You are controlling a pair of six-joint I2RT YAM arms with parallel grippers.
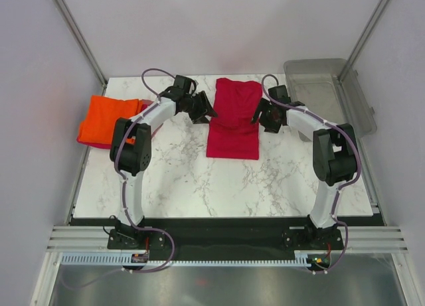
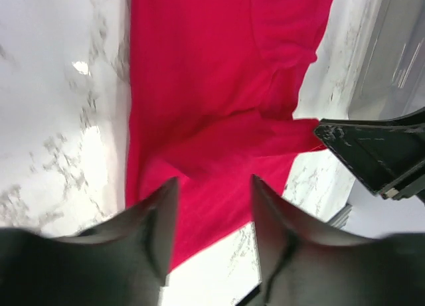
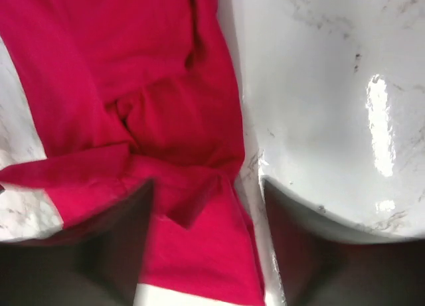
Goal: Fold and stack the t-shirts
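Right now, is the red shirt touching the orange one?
Apart. The top view shows bare marble table between the red shirt and the orange shirt.

Right wrist view. The crimson red t-shirt (image 3: 133,87) fills the left and centre, lying on the white marble table (image 3: 332,87). Its right-hand edge runs from top to bottom, with bare grey-veined marble and bright glare to its right. Creased folds cross the cloth at mid-height, one flap overlapping another toward the lower left, where a small patch of marble shows. The right gripper (image 3: 207,186) enters from the bottom, dark and blurred. Its two fingers (image 3: 99,253) stand wide apart, straddling the shirt's edge, one over cloth and the other over marble.
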